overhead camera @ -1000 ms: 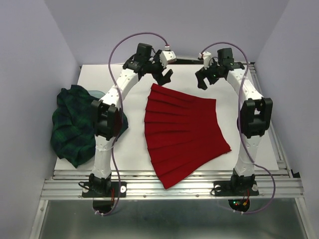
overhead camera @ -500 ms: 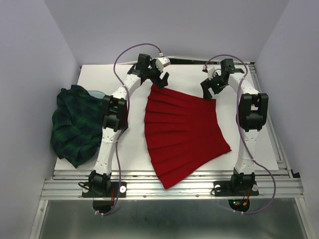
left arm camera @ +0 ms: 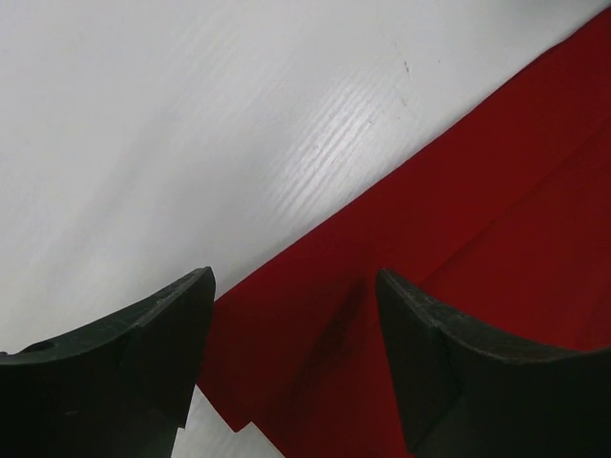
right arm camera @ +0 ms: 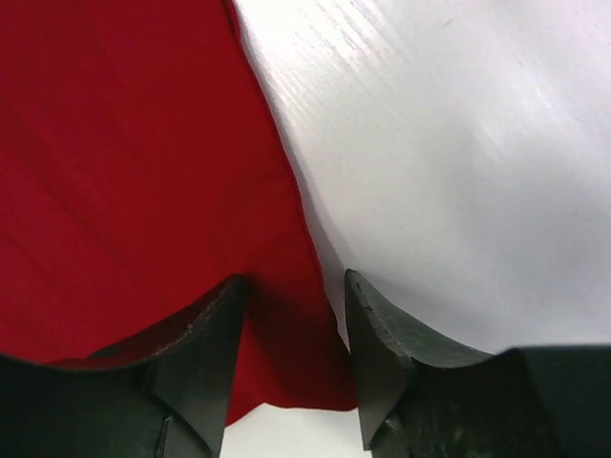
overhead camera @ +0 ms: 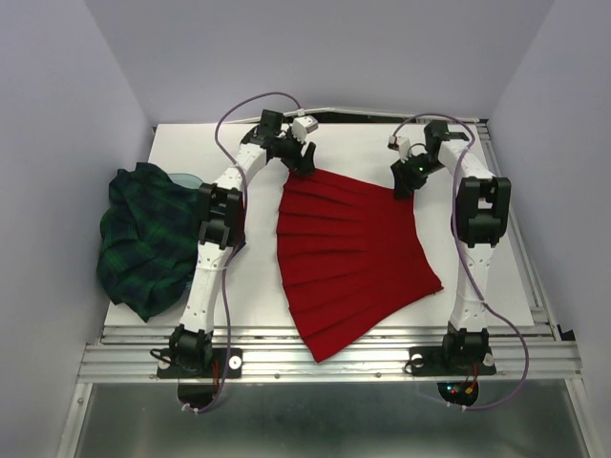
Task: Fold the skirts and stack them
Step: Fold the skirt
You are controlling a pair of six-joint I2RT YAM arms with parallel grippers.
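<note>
The red pleated skirt [overhead camera: 348, 258] lies flat and fanned out in the middle of the white table [overhead camera: 382, 143]. My left gripper [overhead camera: 303, 160] is down at the skirt's far left corner, jaws open on either side of the red cloth [left arm camera: 315, 343]. My right gripper [overhead camera: 404, 184] is down at the skirt's far right corner, jaws open and straddling the red cloth [right arm camera: 286, 324]. The dark green and navy plaid skirt [overhead camera: 143, 239] lies crumpled at the table's left edge, apart from both grippers.
The table has a metal rail [overhead camera: 334, 358] along its near edge and a frame [overhead camera: 520, 239] on the right. Plain walls enclose the left, back and right sides.
Both grippers have come down from above the table's far side onto the red skirt's two far corners. The skirts have not moved.
</note>
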